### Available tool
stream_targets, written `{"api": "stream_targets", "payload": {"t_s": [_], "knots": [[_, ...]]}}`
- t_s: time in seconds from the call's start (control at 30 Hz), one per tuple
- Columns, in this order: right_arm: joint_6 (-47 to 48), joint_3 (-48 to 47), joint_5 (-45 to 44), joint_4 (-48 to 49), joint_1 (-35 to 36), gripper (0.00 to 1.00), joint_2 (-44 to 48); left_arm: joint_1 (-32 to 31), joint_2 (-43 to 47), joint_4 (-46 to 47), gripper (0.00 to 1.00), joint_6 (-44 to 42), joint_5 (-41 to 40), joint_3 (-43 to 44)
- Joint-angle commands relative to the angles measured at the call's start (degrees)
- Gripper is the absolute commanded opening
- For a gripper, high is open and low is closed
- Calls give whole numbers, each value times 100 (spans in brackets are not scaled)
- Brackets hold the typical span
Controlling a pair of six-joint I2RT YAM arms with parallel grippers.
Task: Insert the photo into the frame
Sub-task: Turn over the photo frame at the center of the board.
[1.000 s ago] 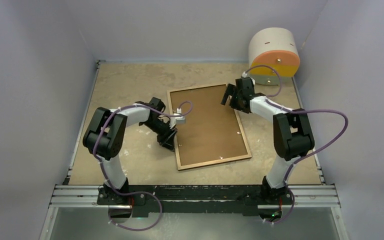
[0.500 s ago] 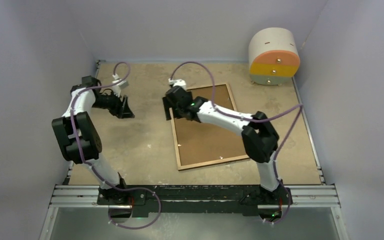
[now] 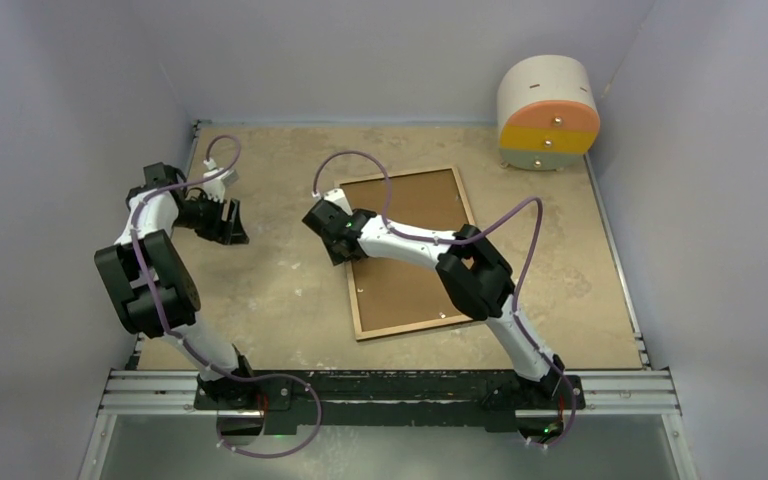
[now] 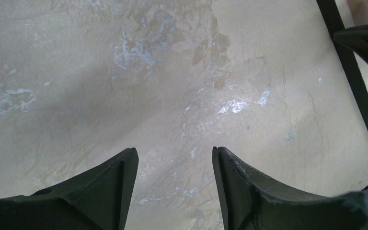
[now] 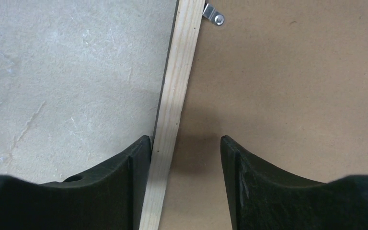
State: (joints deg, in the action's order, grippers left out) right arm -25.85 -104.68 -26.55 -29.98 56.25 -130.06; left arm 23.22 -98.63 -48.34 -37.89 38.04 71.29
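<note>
Frame: the frame lies flat in the middle of the top view, its light wood back facing up and its long sides running from the upper middle towards the lower middle.
Backing board: a brown backing board fills the opening inside the wooden rails.
Clip: in the right wrist view a small metal clip sits at the top, at the rail's inner edge and over the board.
Right pincer: the right pincer is down over the frame's left rail, about midway along it. Its jaws stand apart and straddle the rail. One finger is just beside the rail's outer edge, the other is over the board and clear of the rail. It clamps nothing.
Left pincer: the left pincer is at the left of the top view, well apart from the frame. Its jaws are parted, with only bare surface between them.
Worktop: the beige mottled worktop carries the frame.
Chest: a small white chest with orange, yellow and green drawers stands at the upper right, apart from the frame.
</note>
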Motion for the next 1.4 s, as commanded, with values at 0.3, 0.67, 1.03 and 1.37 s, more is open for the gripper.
{"api": "stream_targets", "payload": {"t_s": [0.3,0.67,1.03,1.37], "knots": [[-32,-644,-448,-455,254,43,-453,16,212,391,62,51,-231,-192],[-83,-1386,-460,-860,359,17,-876,16,253,465,62,110,-141,-337],[-876,-2126,489,-598,369,0,-192,7,213,238,63,85,288,-488],[-2027,-2960,1842,-34,166,0,481,7,251,-235,63,103,691,-167]]}}
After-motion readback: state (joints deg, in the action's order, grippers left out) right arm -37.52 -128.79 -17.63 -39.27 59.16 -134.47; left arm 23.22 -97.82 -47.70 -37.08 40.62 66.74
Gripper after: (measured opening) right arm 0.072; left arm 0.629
